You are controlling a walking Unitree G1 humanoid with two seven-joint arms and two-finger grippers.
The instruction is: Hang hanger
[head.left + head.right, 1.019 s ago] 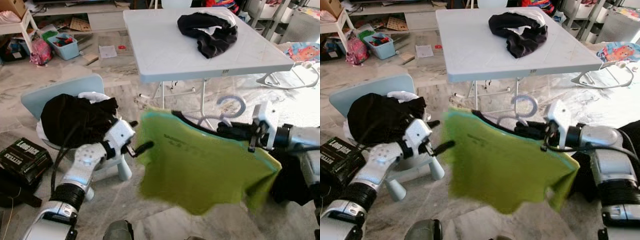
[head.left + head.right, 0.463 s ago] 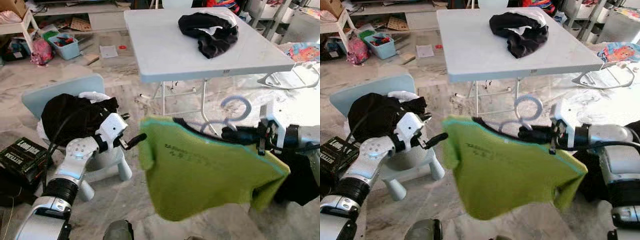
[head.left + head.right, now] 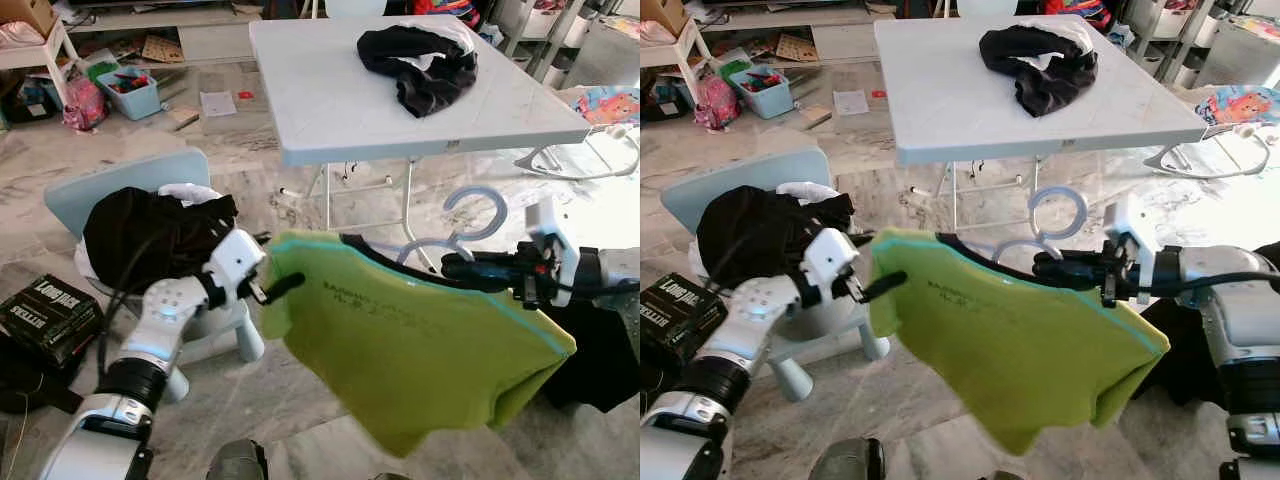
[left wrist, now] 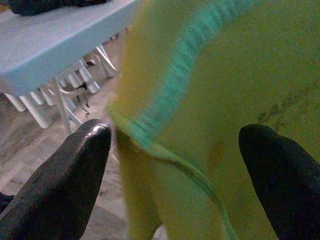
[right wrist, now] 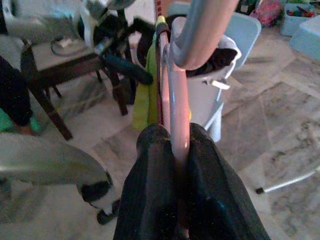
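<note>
A lime-green shirt (image 3: 420, 340) hangs on a hanger with a pale blue hook (image 3: 476, 208). My right gripper (image 3: 452, 266) is shut on the hanger's neck just under the hook and holds it in the air in front of the table. In the right wrist view the fingers (image 5: 155, 165) pinch the hanger's bar (image 5: 177, 105). My left gripper (image 3: 282, 288) is open at the shirt's left shoulder. In the left wrist view the shirt's teal-trimmed edge (image 4: 170, 95) lies between the two spread fingertips (image 4: 70, 175).
A white folding table (image 3: 330, 110) stands ahead with black clothes (image 3: 420, 60) on it. To my left a light blue child's chair (image 3: 95, 195) holds dark clothes (image 3: 150, 235). A black box (image 3: 45, 315) lies on the floor, and a dark garment (image 3: 600, 350) hangs at the right.
The left gripper drew back, then came in again to the shirt's left edge. The hanger shifted a little right, and the shirt's lower hem swung right.
</note>
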